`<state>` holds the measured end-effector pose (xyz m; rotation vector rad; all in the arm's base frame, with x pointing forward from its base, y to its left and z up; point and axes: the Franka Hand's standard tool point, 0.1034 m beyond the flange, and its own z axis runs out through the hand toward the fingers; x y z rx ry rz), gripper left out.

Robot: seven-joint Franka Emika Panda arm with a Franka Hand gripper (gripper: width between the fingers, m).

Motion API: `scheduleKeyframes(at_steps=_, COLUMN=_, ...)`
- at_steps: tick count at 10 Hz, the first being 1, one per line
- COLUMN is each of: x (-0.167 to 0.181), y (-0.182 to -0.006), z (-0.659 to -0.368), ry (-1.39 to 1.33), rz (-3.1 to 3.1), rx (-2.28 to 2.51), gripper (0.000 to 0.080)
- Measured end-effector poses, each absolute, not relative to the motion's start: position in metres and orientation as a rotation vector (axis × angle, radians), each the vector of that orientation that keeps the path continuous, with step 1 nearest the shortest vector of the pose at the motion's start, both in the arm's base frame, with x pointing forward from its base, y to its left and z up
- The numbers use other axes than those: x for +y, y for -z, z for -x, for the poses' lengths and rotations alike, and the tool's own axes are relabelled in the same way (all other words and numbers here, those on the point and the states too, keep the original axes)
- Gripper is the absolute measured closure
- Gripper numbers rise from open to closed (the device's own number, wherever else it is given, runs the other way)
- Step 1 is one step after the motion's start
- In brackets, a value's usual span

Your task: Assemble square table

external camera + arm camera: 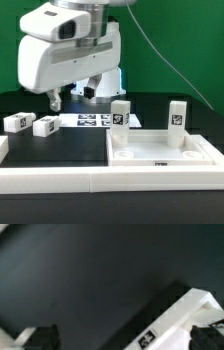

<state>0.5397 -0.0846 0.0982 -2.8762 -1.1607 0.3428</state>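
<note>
Describer: Nearest the lens, a long white rail (60,182) is lying across the front of the black table (60,145).

Listener: Where is the square table sitting?

Describer: Its white slab (165,152) is lying flat just behind the rail, toward the exterior view's right, with its raised rim facing up. An upright leg (120,113) is standing at the slab's far corner nearer the middle. A second upright leg (177,115) is standing along the same far edge, further right. Each is showing a black-and-white tag. Whether they are fastened in cannot be told.

Listener: And the other legs?

Describer: Two lying legs (17,122) (45,125) are resting side by side on the black surface at the exterior view's left, well apart from the slab. Behind them the marker board (85,120) is lying flat.

Listener: What is the claw doing?

Describer: The gripper (70,96) is hanging above the bare black table, near the lying legs. Its fingers (55,100) are standing wide apart and holding nothing. The wrist view is showing a blurred white tagged piece (190,308) on the dark surface; which part it is cannot be told.
</note>
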Motion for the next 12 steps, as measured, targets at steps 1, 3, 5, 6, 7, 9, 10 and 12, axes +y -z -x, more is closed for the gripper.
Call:
scheduleKeyframes(at_steps=1, x=-0.088, y=-0.095, z=-0.534, ry=-0.363, rz=2.910, rx=-1.053, gripper=0.0150)
scheduleKeyframes(at_steps=3, x=-0.085, y=-0.095, z=-0.534, ry=-0.368, rz=2.990, rx=-0.853, gripper=0.0150)
scheduleKeyframes(at_steps=5, x=-0.085, y=-0.094, z=-0.534, ry=-0.369, rz=3.035, rx=-0.721, gripper=0.0150)
scheduleKeyframes(at_steps=6, x=-0.084, y=-0.094, z=-0.533, ry=-0.367, rz=3.070, rx=-0.574, gripper=0.0150)
scheduleKeyframes(at_steps=7, x=-0.084, y=-0.092, z=-0.523, ry=-0.369, rz=3.082, rx=-0.320, gripper=0.0150)
scheduleKeyframes(at_steps=9, x=-0.091, y=-0.087, z=-0.495, ry=-0.416, rz=3.069, rx=-0.144, gripper=0.0150)
scheduleKeyframes(at_steps=10, x=-0.097, y=-0.083, z=-0.484, ry=-0.432, rz=3.051, rx=-0.093, gripper=0.0150)
scheduleKeyframes(at_steps=12, x=-0.107, y=-0.082, z=-0.479, ry=-0.431, rz=3.029, rx=-0.063, gripper=0.0150)
